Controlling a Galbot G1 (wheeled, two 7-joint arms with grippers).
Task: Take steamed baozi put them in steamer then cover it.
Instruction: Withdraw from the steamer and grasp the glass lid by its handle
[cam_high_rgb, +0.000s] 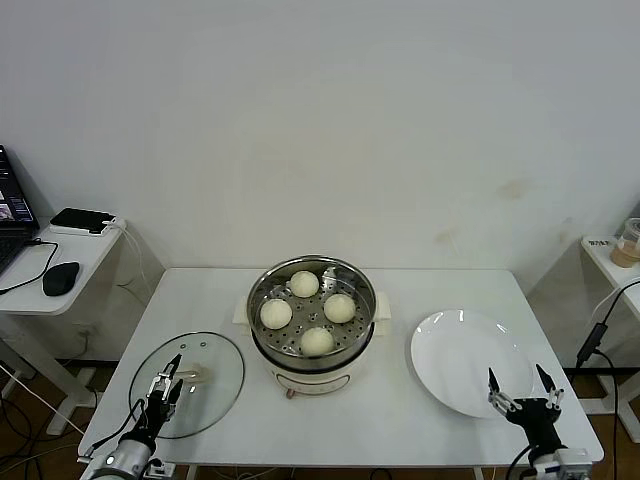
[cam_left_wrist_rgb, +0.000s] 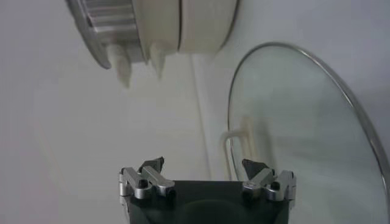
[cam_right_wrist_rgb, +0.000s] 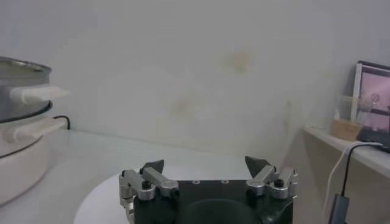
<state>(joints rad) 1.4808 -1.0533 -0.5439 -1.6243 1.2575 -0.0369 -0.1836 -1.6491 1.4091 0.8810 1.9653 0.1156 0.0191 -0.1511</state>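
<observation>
Bright, even room light; soft shadows under the steamer (cam_high_rgb: 312, 318), faint glare on the plate (cam_high_rgb: 468, 362), wrist views hazy.

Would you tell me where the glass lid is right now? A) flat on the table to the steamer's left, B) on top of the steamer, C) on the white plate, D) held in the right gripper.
A: the glass lid lies flat on the table, left of the uncovered steamer.

Laptop (cam_high_rgb: 12, 215) cut by head view edge; steamer (cam_left_wrist_rgb: 152, 30) cropped in wrist views.
</observation>
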